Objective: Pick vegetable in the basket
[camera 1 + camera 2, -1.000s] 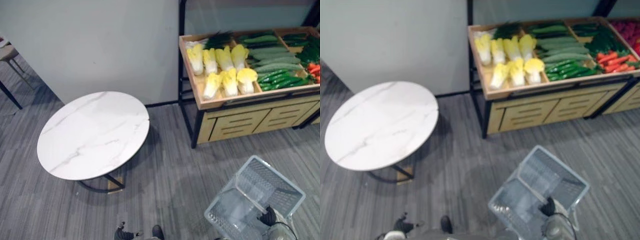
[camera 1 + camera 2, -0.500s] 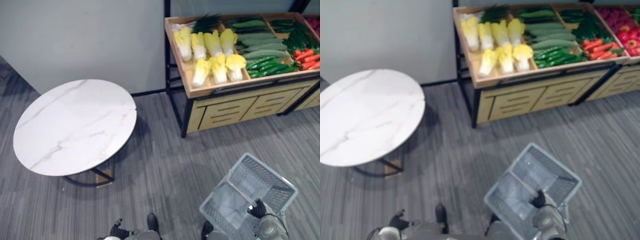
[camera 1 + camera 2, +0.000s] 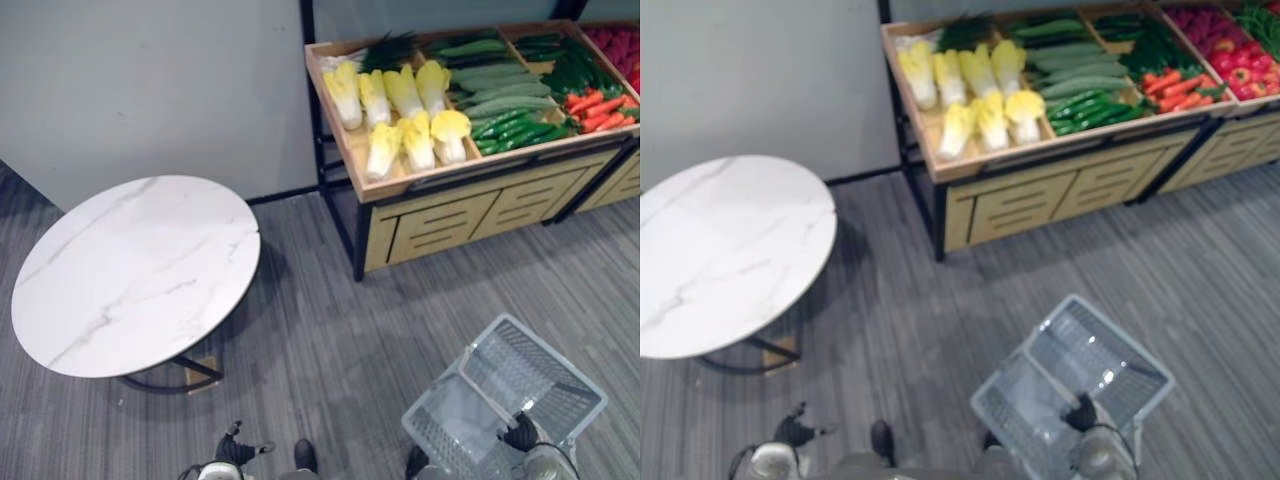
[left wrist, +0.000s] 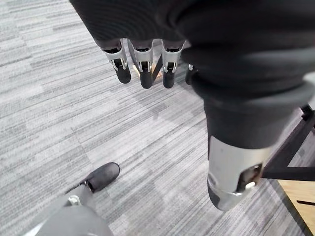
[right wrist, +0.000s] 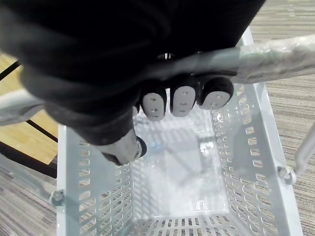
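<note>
A pale plastic mesh basket [image 3: 455,372] hangs low at my right side, above the grey carpet. My right hand [image 3: 520,434] is shut on its handle [image 5: 266,54], the fingers [image 5: 183,101] curled round the bar. The basket's inside [image 5: 177,167] holds nothing. The vegetables lie on a wooden stand [image 3: 440,215] ahead to the right: yellow cabbages [image 3: 405,115], cucumbers [image 3: 500,88], green peppers [image 3: 515,128] and carrots [image 3: 592,108]. My left hand [image 4: 142,66] hangs at my left side [image 3: 232,455] with relaxed straight fingers, holding nothing.
A round white marble table [image 3: 135,275] on a black frame stands to the left, in front of a grey wall [image 3: 150,80]. Open carpet lies between me and the stand. A second wooden stand [image 3: 1240,75] with red produce adjoins on the right.
The whole picture has shifted, so the camera has moved: stand and table now sit further left. The basket stays in my right hand.
</note>
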### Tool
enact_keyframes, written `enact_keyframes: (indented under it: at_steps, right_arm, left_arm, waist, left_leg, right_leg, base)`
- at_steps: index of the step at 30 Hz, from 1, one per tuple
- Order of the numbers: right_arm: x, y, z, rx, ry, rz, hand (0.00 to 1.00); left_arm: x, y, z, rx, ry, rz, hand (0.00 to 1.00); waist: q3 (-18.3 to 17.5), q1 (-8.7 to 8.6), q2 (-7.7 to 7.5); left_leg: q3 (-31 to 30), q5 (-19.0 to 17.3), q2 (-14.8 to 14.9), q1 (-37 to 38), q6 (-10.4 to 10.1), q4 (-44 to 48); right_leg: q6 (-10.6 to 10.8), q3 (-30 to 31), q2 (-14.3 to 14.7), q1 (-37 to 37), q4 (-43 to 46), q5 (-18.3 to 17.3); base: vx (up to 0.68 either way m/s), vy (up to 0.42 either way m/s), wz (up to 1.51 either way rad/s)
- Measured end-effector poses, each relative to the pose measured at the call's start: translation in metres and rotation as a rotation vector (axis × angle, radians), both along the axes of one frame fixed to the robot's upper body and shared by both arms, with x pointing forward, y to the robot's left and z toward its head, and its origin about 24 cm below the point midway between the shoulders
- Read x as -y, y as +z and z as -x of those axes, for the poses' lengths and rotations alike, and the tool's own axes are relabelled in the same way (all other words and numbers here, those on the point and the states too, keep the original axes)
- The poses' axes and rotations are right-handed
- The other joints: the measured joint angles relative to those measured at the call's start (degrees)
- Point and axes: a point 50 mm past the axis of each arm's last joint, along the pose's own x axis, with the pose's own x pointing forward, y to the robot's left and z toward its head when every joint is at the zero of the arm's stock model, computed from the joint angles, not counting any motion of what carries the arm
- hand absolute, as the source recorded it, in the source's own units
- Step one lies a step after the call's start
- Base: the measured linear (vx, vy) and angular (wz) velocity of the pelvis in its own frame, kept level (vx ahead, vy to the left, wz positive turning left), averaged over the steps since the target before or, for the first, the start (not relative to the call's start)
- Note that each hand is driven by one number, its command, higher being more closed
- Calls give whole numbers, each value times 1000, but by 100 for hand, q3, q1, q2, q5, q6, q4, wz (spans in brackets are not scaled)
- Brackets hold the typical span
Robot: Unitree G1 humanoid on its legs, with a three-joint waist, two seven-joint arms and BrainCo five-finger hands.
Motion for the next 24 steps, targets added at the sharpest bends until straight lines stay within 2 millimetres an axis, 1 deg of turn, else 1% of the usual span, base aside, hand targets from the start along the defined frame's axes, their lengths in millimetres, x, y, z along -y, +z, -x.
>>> enact_keyframes:
  at_steps: [3,8,10,12,13,14,15,16,17,18,19,20,21,22,23,24]
  right_arm:
    - [3,1,0,13,-7,20,100]
    - [8,4,-2,21,-7,39,100]
    - [8,5,-3,26,-8,43,100]
    - [7,8,-11,45,7,52,100]
    - [8,9,-13,47,16,56,100]
    - [10,10,-14,48,23,64,100]
    - [10,10,-14,46,28,68,100]
    - [11,10,-13,42,35,72,100]
    - [13,10,-10,34,44,81,100]
    - [20,13,-9,28,61,105,100]
    - [23,14,-9,25,68,119,100]
    - [28,16,-9,20,74,139,100]
    - [30,18,-9,20,75,146,100]
    - [33,19,-11,23,75,155,100]
    - [36,20,-9,17,74,165,100]
    - [37,20,-9,12,70,169,100]
  left_arm:
    - [1,0,0,-16,-62,-47,0]
    - [2,-2,3,-36,-88,-56,0]
    - [3,-2,3,-47,-108,-61,0]
    - [4,-4,3,-72,-129,-74,0]
    - [4,-4,5,-84,-134,-77,0]
    - [4,-6,9,-116,-151,-91,0]
    - [3,-7,12,-130,-156,-96,0]
    - [1,-8,16,-156,-175,-115,0]
    - [1,-8,17,-158,-172,-121,0]
    - [2,-8,19,-164,-178,-136,0]
    - [3,-10,23,-178,-185,-137,0]
    - [6,-12,29,-196,-183,-128,0]
    - [8,-13,32,-202,-183,-124,0]
    - [11,-15,35,-211,-187,-116,0]
    - [16,-15,32,-204,-190,-105,0]
    - [18,-16,33,-205,-190,-99,0]
  waist:
    - [0,9,-1]
    - [-5,5,4]
    - [-3,-14,19]
    - [6,-38,28]
    - [18,-44,49]
    - [28,-76,97]
    - [32,-83,130]
    - [28,-84,155]
    - [26,-64,185]
    - [61,6,318]
    - [63,12,369]
    - [75,29,389]
    - [83,36,381]
    - [104,58,350]
    - [122,88,371]
    - [128,93,383]
  left_leg:
    - [-80,-14,-3,-21,-18,0]
    - [-75,-17,-15,-119,-21,0]
    - [-78,-76,0,-138,-63,29]
    - [-85,-377,101,-468,-93,684]
    - [-91,-470,140,-525,-93,868]
    - [-149,-640,236,-604,-123,1230]
    - [-200,-721,300,-631,-158,1409]
    - [-326,-796,400,-837,-184,1992]
    - [-599,-783,534,-1227,-170,2898]
    - [-877,-712,664,-1510,-84,3694]
    - [-997,-604,701,-1607,-116,3959]
    - [-1175,-270,707,-1703,-161,4299]
    - [-1216,-53,712,-1758,-198,4442]
    - [-1281,453,740,-1997,-224,4807]
    - [-1376,356,726,-2259,-251,5083]
    - [-1361,152,702,-2335,-235,5110]
  right_leg:
    - [16,8,-8,-34,4,9]
    - [28,62,-19,-193,7,14]
    - [3,89,-22,-266,151,-12]
    - [-53,183,-66,-552,611,-218]
    - [-61,196,-67,-575,713,-286]
    - [-78,200,-49,-573,899,-431]
    - [-105,202,-26,-563,963,-501]
    - [-171,191,-6,-502,1062,-683]
    - [-229,197,30,-454,1140,-756]
    - [-270,244,137,-367,1217,-838]
    - [-262,284,173,-327,1255,-893]
    - [-312,371,189,-239,1292,-941]
    - [-332,424,193,-200,1280,-951]
    - [-374,501,199,-138,1207,-974]
    - [-415,533,210,-73,1172,-995]
    - [-458,539,210,-59,1167,-997]
  base:
    - [-39,3,0]
    - [-36,2,-6]
    - [3,-10,-7]
    - [-7,-27,-11]
    - [19,-59,-7]
    - [24,-68,-4]
    - [23,-97,1]
    - [2,-145,0]
    - [-8,-198,-14]
    - [-7,-178,-23]
    - [4,-146,-35]
    - [19,-125,-27]
    - [23,-132,-28]
    - [43,-144,-23]
    - [37,-109,-17]
    - [54,-108,-14]
